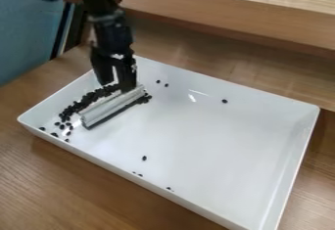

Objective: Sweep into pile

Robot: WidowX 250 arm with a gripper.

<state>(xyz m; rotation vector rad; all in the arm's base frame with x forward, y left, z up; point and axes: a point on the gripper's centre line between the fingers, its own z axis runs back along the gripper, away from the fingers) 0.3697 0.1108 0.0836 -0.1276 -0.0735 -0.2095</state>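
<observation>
a corner of wood and blue – soft light on the boards

the brown wooden table has a fine grain, and behind it runs a raised wooden ledge, going at a slant to the right side; its top is of paler wood, with thin lines across. under the ledge the wood is darker, in shadow. at upper left, beyond the table's edge, is a plain blue surface – beside it stand narrow dark strips.
</observation>
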